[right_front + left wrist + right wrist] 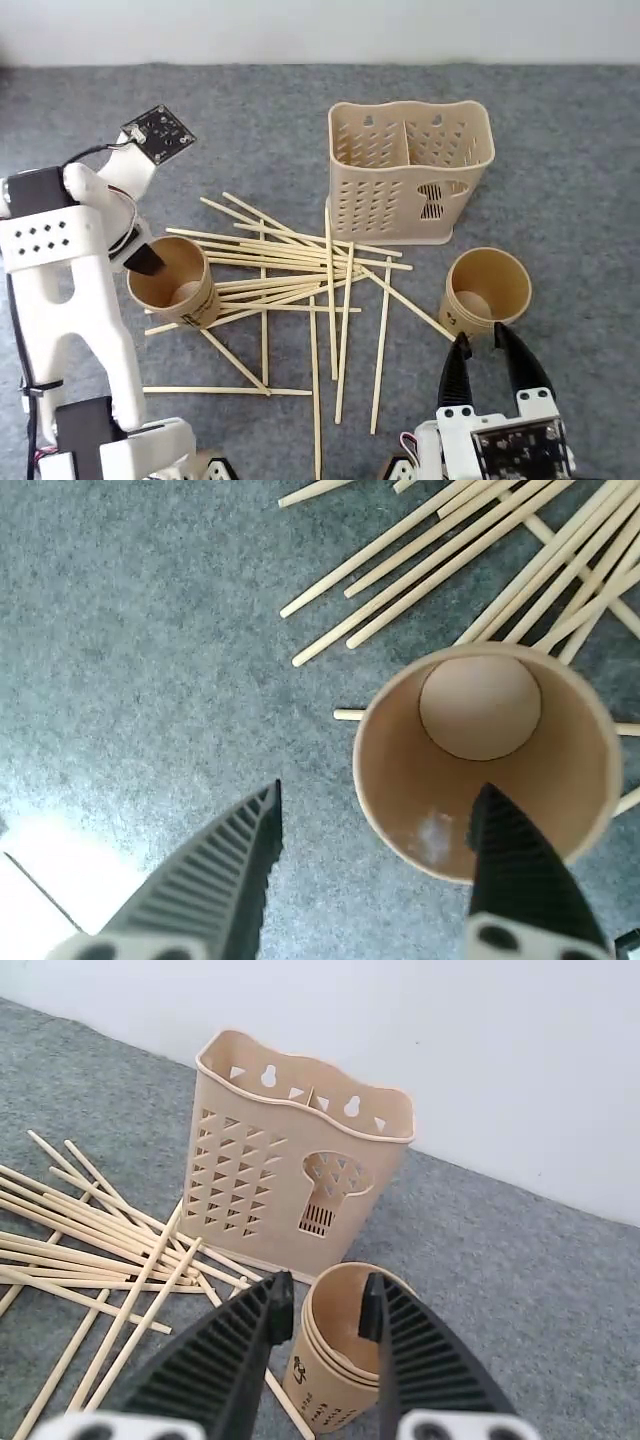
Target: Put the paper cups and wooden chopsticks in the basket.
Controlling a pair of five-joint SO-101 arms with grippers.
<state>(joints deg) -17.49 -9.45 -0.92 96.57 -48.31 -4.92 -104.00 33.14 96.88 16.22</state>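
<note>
Brown paper cups stand upright on the grey carpet: one at the left (170, 282) and a nested stack at the right (487, 290). Several wooden chopsticks (300, 285) lie scattered between them. The beige perforated basket (410, 170) stands behind, divided into two compartments. My left gripper (380, 795) is open and straddles the near wall of the left cup (490, 750), with one finger inside and one outside. My right gripper (326, 1295) is open, just in front of and above the right stack (340, 1360), with nothing between its fingers. The basket (300, 1160) rises behind that stack.
Chopsticks (450, 560) lie just past the left cup and under its far side. More chopsticks (110, 1250) spread beside the basket's base. A white wall (500, 1050) runs behind the basket. Bare carpet (570, 200) shows at the right of the basket.
</note>
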